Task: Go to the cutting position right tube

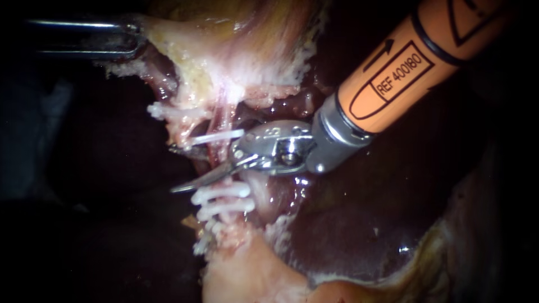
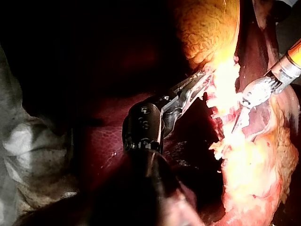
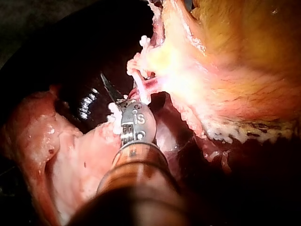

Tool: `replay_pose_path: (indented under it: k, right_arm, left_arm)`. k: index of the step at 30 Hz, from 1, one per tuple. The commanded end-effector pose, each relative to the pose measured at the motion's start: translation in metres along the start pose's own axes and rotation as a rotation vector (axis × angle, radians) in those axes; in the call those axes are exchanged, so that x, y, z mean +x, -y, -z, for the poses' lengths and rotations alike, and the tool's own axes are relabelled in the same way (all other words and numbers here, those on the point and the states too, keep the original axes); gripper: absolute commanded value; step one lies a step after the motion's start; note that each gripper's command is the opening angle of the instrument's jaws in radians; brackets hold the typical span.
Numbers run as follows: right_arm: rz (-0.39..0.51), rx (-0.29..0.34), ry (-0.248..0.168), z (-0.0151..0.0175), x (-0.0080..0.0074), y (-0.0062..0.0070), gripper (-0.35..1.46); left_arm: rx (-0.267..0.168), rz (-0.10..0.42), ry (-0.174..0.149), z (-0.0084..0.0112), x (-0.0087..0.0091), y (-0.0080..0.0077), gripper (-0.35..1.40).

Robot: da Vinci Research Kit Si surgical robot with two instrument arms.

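At the far left, the left instrument (image 1: 132, 40) has its jaws clamped on the pale edge of the gallbladder (image 1: 252, 28), well apart from the work. Below the gallbladder runs a thin reddish tube (image 1: 220, 120), its long axis top to bottom in the endoscope view. One white clip (image 1: 216, 136) crosses it above and a stack of white clips (image 1: 222, 191) crosses it below. The bare stretch between them is where a cut would go.

The right instrument (image 1: 199, 165) comes in from the upper right on an orange shaft and ends in two blades that stand parted. One blade sits just under the upper clip and one just above the stack, so they lie across the tube with the bare stretch in the gap. I cannot tell whether either blade touches it, nor be sure this is the right tube. The right instrument is plainly the nearer — by my judgement only a slight advance along the blades' own line seems left. Dark liver (image 1: 365, 224) lies behind, to the right.
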Motion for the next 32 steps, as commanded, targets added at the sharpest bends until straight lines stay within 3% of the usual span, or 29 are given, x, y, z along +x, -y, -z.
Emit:
replay_pose_path:
  k: [1,17,32]
  right_arm:
    - [-0.007,-0.001,-0.007,0.0001,0.0001,0.0002,1.28]
    - [-0.086,0.1,-0.067,0.0011,0.004,0.0054,1.28]
    - [-0.099,0.107,-0.075,0.0015,0.0045,0.0056,1.29]
  left_arm:
    - [0.001,0.001,-0.001,0.0,0.0,0.0,-0.35]
    - [0.001,0.0,-0.001,0.0,-0.0001,0.0002,-0.35]
    - [0.001,0.0,-0.001,-0.0001,-0.0001,0.0002,-0.35]
